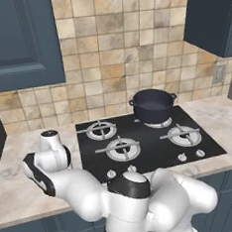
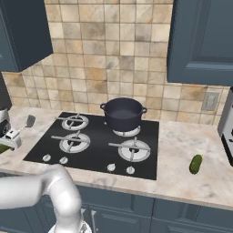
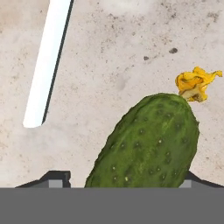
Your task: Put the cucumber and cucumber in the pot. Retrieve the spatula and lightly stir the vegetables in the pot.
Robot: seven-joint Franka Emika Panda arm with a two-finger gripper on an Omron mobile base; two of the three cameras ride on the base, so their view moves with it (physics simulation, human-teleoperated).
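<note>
Hand view: a cucumber (image 3: 151,144) fills the lower centre, close up, between the two finger tips at the bottom corners. Skin dark green, bumpy with pale specks; a crumpled yellow flower tip at its upper right end. It lies on speckled beige counter (image 3: 113,57). Whether the fingers press on it I cannot tell. The spatula's pale handle (image 3: 47,61) slants down from the top left of the frame, apart from the cucumber.

Right base view: the gripper (image 2: 8,136) sits low at the left edge over the counter. The spatula (image 2: 28,123), with its grey slotted head, lies just beyond it. A second cucumber (image 2: 195,164) lies at lower right, right of the stove (image 2: 95,150). The pot (image 2: 123,113), navy and deep, stands on the back right burner.
</note>
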